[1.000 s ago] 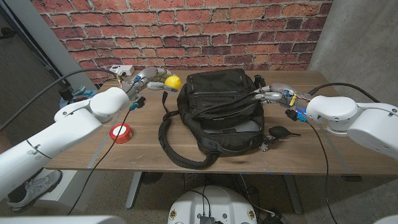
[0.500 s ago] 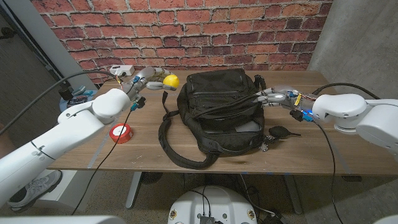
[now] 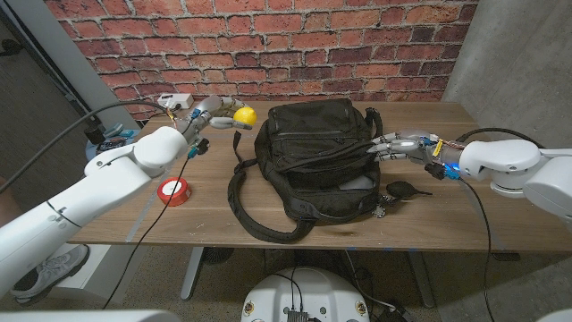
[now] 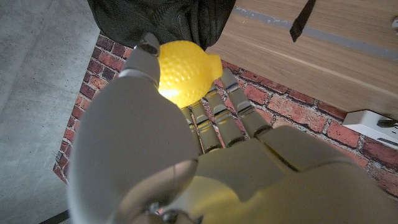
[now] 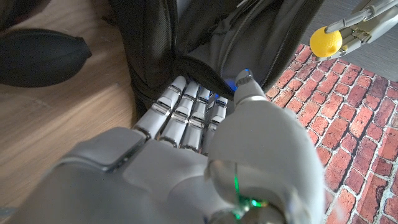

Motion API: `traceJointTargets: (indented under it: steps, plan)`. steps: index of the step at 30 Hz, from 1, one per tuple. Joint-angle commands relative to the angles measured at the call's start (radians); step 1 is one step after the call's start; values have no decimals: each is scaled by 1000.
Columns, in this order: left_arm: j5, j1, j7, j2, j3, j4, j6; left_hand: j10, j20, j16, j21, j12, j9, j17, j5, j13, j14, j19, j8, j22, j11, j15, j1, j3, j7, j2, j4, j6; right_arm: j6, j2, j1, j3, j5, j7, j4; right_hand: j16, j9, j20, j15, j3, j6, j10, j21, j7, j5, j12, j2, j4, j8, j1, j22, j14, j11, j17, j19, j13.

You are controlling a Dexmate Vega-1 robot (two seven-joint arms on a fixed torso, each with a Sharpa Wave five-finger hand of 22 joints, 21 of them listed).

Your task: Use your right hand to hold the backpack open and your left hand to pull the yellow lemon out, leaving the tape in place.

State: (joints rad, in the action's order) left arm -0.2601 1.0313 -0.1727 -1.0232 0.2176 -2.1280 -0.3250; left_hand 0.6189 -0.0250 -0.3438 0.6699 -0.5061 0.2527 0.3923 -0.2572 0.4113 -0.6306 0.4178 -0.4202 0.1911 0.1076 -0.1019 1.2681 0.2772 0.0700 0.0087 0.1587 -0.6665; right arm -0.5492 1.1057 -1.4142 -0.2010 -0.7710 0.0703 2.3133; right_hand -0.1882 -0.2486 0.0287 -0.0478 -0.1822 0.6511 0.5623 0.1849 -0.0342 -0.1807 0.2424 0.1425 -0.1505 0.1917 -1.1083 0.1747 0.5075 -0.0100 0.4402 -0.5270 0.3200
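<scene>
The black backpack (image 3: 315,154) lies in the middle of the table with its zipper gaping on the right side. My right hand (image 3: 404,143) grips the edge of that opening, fingers (image 5: 186,109) hooked inside the backpack (image 5: 205,37) and thumb over the rim. My left hand (image 3: 211,114) is beyond the backpack's left corner and holds the yellow lemon (image 3: 244,115) at its fingertips. In the left wrist view the lemon (image 4: 184,70) sits between thumb and fingers (image 4: 224,115). A red tape roll (image 3: 175,190) lies on the table left of the backpack.
A black rubber bulb (image 3: 404,189) lies by the backpack's right front corner. The backpack's strap (image 3: 255,224) loops out toward the front edge. A white box (image 3: 174,99) sits at the back left, near the brick wall.
My right arm has drawn back to the right, with the hand still gripping the backpack's opening. The left hand with the lemon has barely moved.
</scene>
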Motion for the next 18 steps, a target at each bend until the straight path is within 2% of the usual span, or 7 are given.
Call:
traceJointTargets:
  steps: [1,9,13,18]
  plan:
    - [13,-33,10,-4,22,11,-9,14,0,4,9,-21,81,4,-7,206,-6,-8,-76,-1,-1,1,-19,16,-87,87,-4,-99,91,-66,-75,-79,-40,169,-93,2,-3,-4,-42,-7,-32,-43,7,2,-7,-20,-1,-4,-4,-15,2,-36,3,-2,7,2]
    - [14,-28,-6,3,18,18,-6,12,-1,6,10,-19,80,6,-7,206,-5,-9,-76,-1,5,4,-22,16,-87,88,-5,-97,104,-73,-77,-96,-67,237,-134,3,-3,-7,-33,-9,-55,-83,6,3,-7,-32,-3,-6,-4,-23,2,-75,8,-4,21,4]
    - [12,-20,-12,2,13,20,-5,11,0,7,11,-18,80,8,-7,206,-5,-10,-76,-1,-1,2,-21,16,-87,87,-4,-96,105,-78,-77,-108,-89,272,-155,3,-3,-9,-28,-9,-75,-102,5,2,-8,-37,-5,-6,-6,-26,2,-93,10,-7,31,6]
    - [14,-18,-16,2,11,24,-3,11,0,7,11,-18,80,9,-7,206,-5,-11,-77,-1,0,2,-21,16,-86,88,-4,-97,95,-84,-94,-143,-106,301,-167,1,-3,-11,-23,-11,-106,-124,6,7,-8,-40,-5,-7,-10,-32,2,-113,12,-10,38,8]
